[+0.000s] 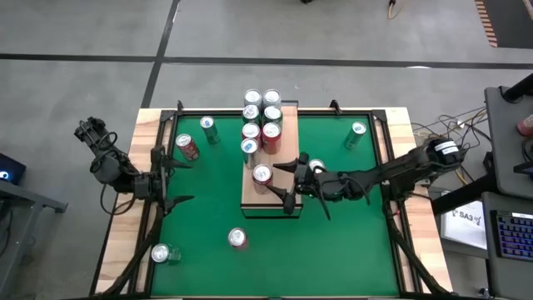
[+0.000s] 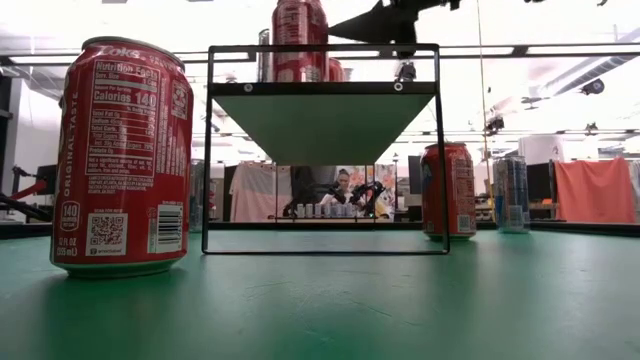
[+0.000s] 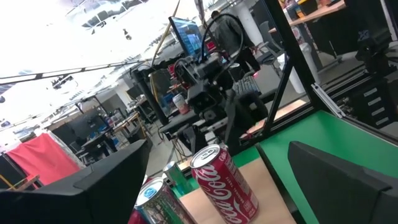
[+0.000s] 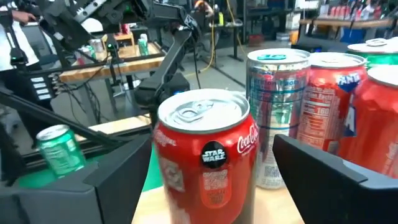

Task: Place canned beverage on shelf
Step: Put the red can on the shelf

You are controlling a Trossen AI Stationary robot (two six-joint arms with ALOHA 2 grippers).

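Note:
The shelf (image 1: 254, 196) stands mid-table on its dark frame (image 2: 325, 150). Several cans crowd its far end (image 1: 262, 117). Nearer, a red Coca-Cola can (image 1: 261, 174) (image 4: 205, 162) stands upright on the board by its base. My right gripper (image 1: 283, 183) (image 4: 212, 143) is level and open at the shelf's right side, one finger on each side of this can and short of it, touching nothing. My left gripper (image 1: 185, 179) (image 3: 217, 146) waits open near the table's left edge, facing the shelf.
Loose cans stand on the green surface: red (image 1: 188, 147) and green (image 1: 207, 127) at the far left, green (image 1: 356, 133) at the far right, red (image 1: 316, 167) under my right arm, red (image 1: 237, 238) and silver (image 1: 164, 254) near the front. The shelf's near end holds the red Coca-Cola can.

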